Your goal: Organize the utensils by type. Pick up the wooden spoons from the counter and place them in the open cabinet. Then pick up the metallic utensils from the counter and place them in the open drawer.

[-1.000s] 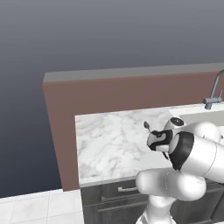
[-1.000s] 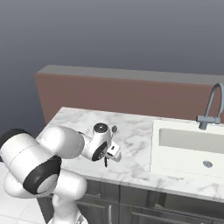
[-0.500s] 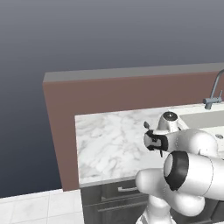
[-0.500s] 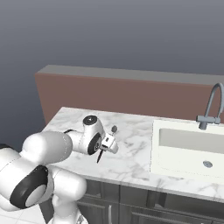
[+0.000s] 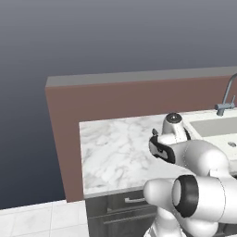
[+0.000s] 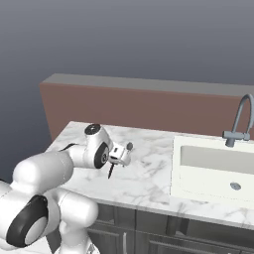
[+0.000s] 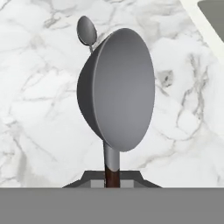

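My gripper (image 7: 112,179) is shut on the dark stem of a grey metallic utensil (image 7: 118,92), whose round bowl stands close before the hand camera. From the right base view the gripper (image 6: 119,158) hangs just above the white marble counter (image 6: 149,178), with the utensil's thin handle (image 6: 110,171) sticking down and out of it. The gripper (image 5: 159,149) also shows over the counter (image 5: 111,157) from the left. A second small metallic utensil (image 7: 86,30) lies on the marble just beyond the held one.
A white sink (image 6: 213,168) with a grey faucet (image 6: 238,124) takes up the counter's right end. A brown low wall (image 6: 149,109) backs the counter. Dark grey drawer fronts (image 5: 125,208) sit under the slab, and the counter's left edge (image 5: 83,157) drops off.
The jaws have closed on the metallic utensil. The hand has risen a little off the counter with it, and the arm's elbow has swung round.
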Tool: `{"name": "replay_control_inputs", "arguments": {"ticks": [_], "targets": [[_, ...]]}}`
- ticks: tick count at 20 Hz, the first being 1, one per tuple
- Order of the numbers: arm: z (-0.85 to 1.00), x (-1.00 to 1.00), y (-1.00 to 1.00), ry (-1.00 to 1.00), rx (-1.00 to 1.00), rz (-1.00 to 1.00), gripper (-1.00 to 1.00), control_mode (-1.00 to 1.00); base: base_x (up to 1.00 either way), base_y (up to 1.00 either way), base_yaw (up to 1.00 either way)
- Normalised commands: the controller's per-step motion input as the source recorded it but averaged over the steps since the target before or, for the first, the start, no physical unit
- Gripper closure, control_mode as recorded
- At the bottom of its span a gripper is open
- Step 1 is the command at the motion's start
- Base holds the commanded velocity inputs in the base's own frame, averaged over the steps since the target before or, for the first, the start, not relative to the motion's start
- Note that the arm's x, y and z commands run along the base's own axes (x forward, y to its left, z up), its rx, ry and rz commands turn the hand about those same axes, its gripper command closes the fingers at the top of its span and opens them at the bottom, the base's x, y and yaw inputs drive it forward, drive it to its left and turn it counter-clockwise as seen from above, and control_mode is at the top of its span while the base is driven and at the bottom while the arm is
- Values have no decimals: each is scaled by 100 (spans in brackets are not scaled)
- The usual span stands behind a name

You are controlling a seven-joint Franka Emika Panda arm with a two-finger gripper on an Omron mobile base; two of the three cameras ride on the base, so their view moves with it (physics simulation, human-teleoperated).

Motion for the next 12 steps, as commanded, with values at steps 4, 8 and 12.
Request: {"name": "replay_control_inputs", "arguments": {"ticks": [4,8,12], "targets": [[31,6,0,5,0,30,100,-100,0,0,0],[38,0,0,1,0,43,100,-100,0,0,0],[21,-12,0,0,-5,56,100,-100,0,0,0]]}}
